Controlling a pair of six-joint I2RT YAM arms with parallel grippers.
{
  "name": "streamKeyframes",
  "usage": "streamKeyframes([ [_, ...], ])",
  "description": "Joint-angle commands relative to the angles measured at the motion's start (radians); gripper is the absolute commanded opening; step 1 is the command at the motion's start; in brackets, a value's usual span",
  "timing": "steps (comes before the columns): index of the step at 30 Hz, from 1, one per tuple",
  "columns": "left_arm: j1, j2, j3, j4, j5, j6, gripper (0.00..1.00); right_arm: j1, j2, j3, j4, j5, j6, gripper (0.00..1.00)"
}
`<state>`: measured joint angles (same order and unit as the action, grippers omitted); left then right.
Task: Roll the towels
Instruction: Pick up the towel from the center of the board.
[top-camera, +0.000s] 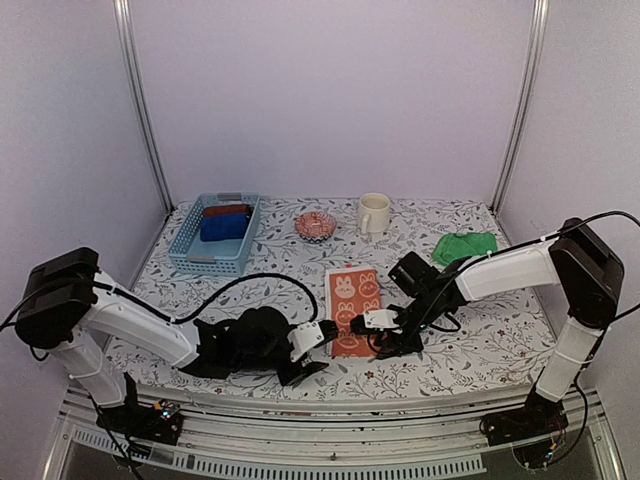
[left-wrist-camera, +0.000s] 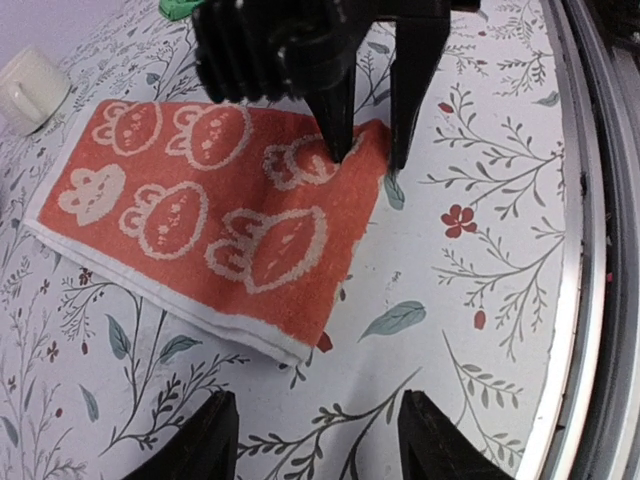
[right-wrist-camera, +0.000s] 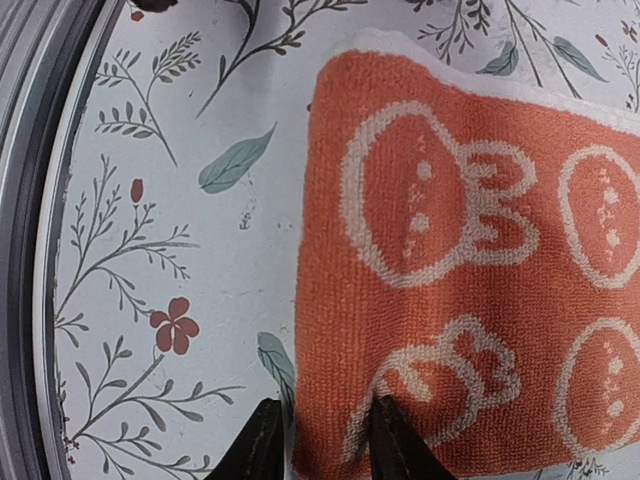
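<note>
At the near edge of the tabletop (top-camera: 480, 340), the left gripper (top-camera: 312, 365) lies low on an arm stretched along that edge. Its wrist view shows what the overhead view hides: the fingers (left-wrist-camera: 215, 440) stand wide apart over bare cloth-patterned surface, holding nothing. Just beyond lies the orange towel (top-camera: 355, 300), flat near the middle of the near edge. The right gripper (top-camera: 383, 343) points down at the towel's near right corner, its arm bent inward from the right. The right wrist view shows its narrow-set fingers (right-wrist-camera: 395, 440) astride the towel's edge, one on the cloth and one beside it. Whether they pinch it cannot be told. The overhead view shows the far things: the green towel (top-camera: 465, 245) towards the right edge, a mug (top-camera: 373, 212), a small bowl (top-camera: 314, 225) and a blue basket (top-camera: 215, 255).
</note>
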<state>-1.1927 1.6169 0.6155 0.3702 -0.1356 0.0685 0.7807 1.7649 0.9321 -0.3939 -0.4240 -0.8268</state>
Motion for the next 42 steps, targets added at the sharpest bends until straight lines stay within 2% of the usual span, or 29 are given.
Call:
streamKeyframes([
  [1,-0.005,0.067,0.027,0.123,0.022,0.167,0.55,0.009,0.064,-0.012,-0.066,0.024,0.019,0.32],
  [13,0.03,0.224,0.093,0.286,0.073,0.207,0.49,0.009,0.08,-0.015,-0.065,0.028,0.03,0.31],
  [22,0.07,0.285,0.103,0.299,0.153,0.188,0.41,0.008,0.09,-0.022,-0.061,0.029,0.031,0.3],
  [26,0.072,0.298,0.103,0.28,0.167,0.182,0.33,0.002,0.088,-0.026,-0.059,0.019,0.034,0.3],
  [34,0.073,0.327,0.107,0.243,0.095,0.166,0.21,-0.012,0.09,-0.034,-0.054,0.009,0.028,0.29],
  [40,0.072,0.281,0.123,0.163,0.099,0.144,0.01,-0.027,0.059,-0.028,-0.085,-0.035,0.025,0.21],
  [42,0.071,0.255,0.134,0.107,0.128,0.128,0.0,-0.033,0.045,-0.024,-0.103,-0.059,0.026,0.17],
])
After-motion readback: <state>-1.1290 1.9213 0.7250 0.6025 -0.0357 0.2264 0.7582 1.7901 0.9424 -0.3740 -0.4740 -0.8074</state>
